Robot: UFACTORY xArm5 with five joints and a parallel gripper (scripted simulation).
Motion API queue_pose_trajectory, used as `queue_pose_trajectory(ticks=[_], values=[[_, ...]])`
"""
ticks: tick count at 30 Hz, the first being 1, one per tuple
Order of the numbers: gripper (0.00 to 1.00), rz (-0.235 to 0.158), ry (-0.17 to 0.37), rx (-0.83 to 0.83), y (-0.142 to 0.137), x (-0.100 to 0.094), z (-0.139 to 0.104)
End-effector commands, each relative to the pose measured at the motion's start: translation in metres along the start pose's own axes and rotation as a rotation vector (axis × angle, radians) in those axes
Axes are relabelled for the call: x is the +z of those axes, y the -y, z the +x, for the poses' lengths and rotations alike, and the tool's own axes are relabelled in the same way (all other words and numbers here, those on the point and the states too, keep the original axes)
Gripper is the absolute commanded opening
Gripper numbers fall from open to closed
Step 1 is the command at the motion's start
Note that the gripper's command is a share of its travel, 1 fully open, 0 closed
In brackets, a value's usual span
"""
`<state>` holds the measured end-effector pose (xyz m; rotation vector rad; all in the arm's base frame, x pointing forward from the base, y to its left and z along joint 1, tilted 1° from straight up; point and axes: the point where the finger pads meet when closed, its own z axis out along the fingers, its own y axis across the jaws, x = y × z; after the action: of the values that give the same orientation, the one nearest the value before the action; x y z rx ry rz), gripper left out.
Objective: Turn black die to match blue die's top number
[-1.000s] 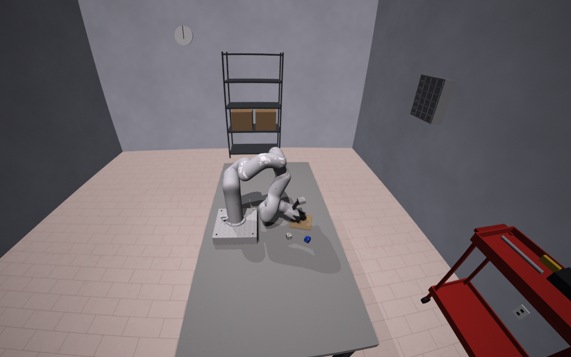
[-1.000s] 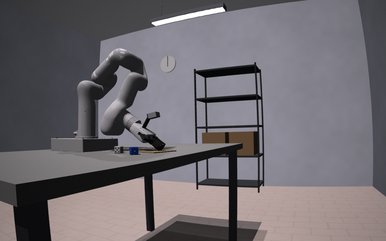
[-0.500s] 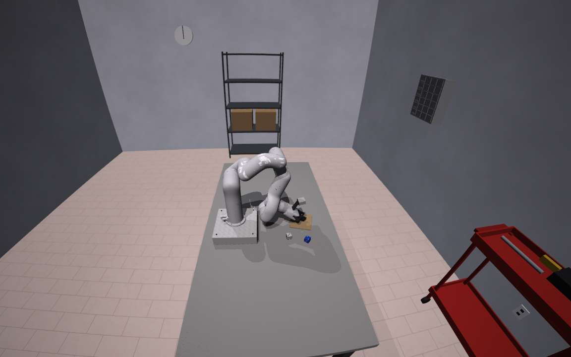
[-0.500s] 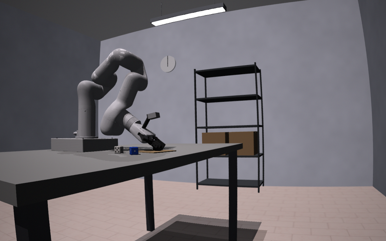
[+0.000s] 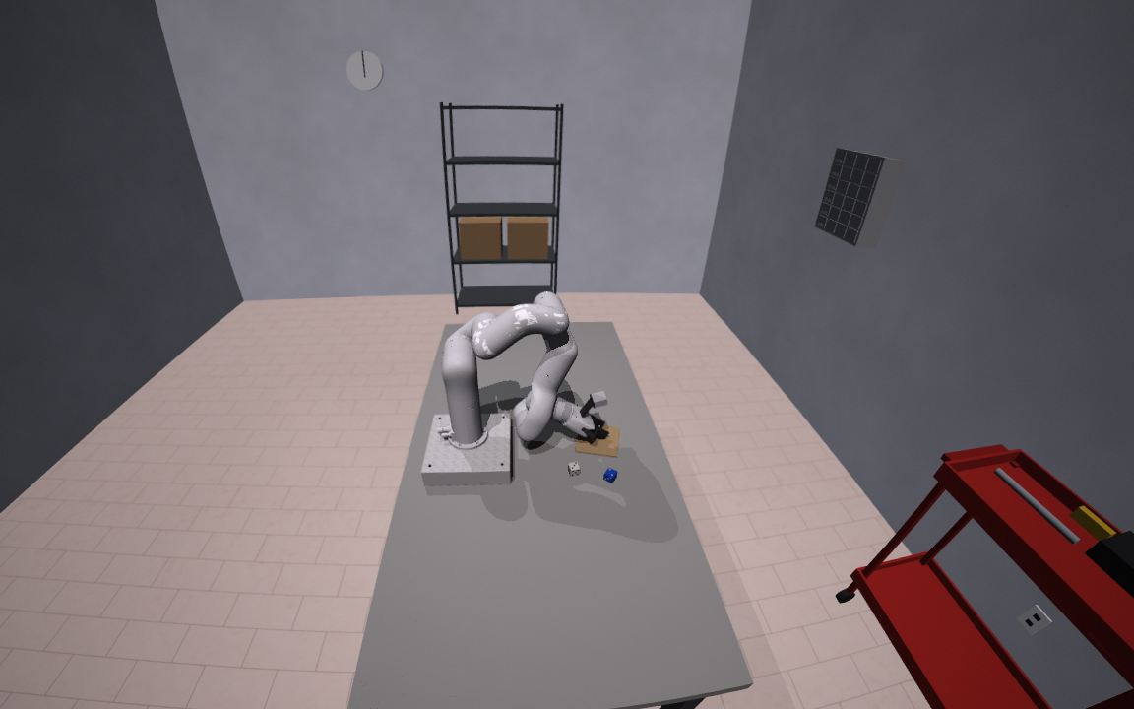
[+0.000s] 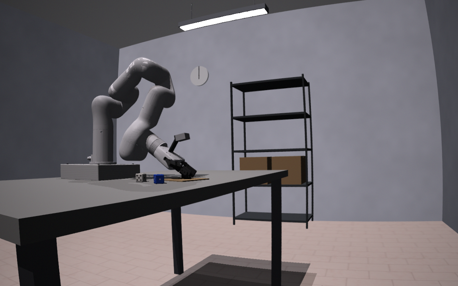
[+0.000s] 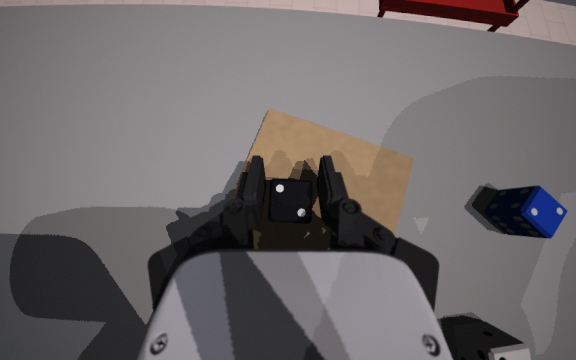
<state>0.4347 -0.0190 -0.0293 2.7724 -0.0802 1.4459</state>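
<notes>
The black die [image 7: 290, 200] lies on the tan mat [image 7: 308, 140] [image 5: 593, 447] [image 6: 198, 178] and shows two white pips on its upper face in the wrist view. My gripper [image 7: 291, 169] [image 5: 596, 431] [image 6: 189, 173] is low over the mat and tilted, with one finger on each side of the die. It is open, and a narrow gap shows on each side. The blue die [image 7: 528, 212] [image 5: 609, 475] [image 6: 158, 178] lies on the table off the mat, with two pips on its bright top face.
A white die [image 5: 572, 469] [image 6: 140, 176] lies on the grey table [image 5: 535, 573] next to the blue die, towards the arm's base [image 5: 468, 460]. A red cart [image 5: 1038, 564] stands to the right of the table, and a black shelf [image 5: 502, 207] at the back wall.
</notes>
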Motion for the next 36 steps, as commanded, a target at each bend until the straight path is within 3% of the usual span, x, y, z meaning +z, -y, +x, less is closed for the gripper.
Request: queue_pose_trajectory(ticks=[1, 36], values=[[0.47, 0.000, -0.002, 0.000, 0.0000, -0.0001, 0.0009], [0.47, 0.000, -0.002, 0.000, 0.0001, -0.0051, 0.0008]])
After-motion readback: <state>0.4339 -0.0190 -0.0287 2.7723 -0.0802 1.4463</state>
